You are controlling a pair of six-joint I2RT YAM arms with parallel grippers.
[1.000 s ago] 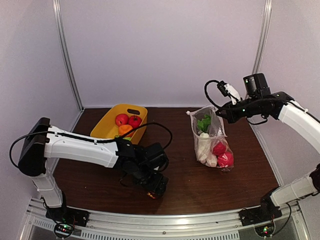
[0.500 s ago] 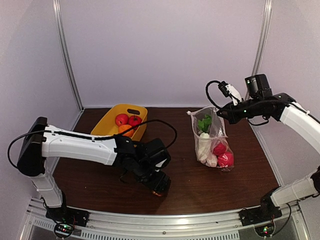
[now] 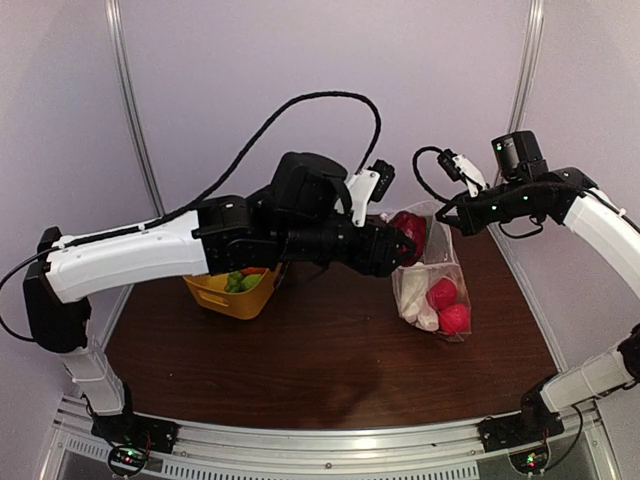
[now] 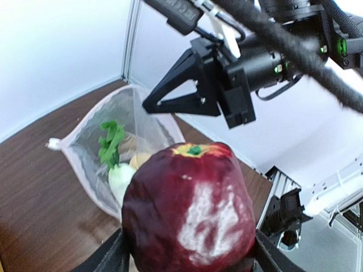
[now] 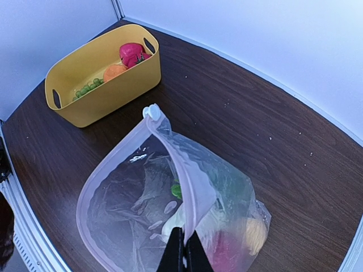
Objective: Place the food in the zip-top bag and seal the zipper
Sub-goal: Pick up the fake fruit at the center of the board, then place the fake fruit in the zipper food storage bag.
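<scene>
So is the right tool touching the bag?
Touching. The right wrist view shows the right tool pinched shut on the zip-top bag's upper edge.

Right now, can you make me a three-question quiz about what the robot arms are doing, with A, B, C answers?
1. What colour is the tub?
A blue
B yellow
C green

2. How is the mouth of the zip-top bag?
A zipped shut
B held open by the right gripper
C tied with string

3. Where is the dark red apple?
A in the tub
B deep inside the zip-top bag
C in the left gripper

Answers:
1 B: the tub's walls are plainly yellow in the right wrist view.
2 B: the right gripper's closed jaws pinch the rim, and the mouth gapes wide.
3 C: the left wrist view shows the jaws on both sides of the apple, with the bag behind it.
</scene>
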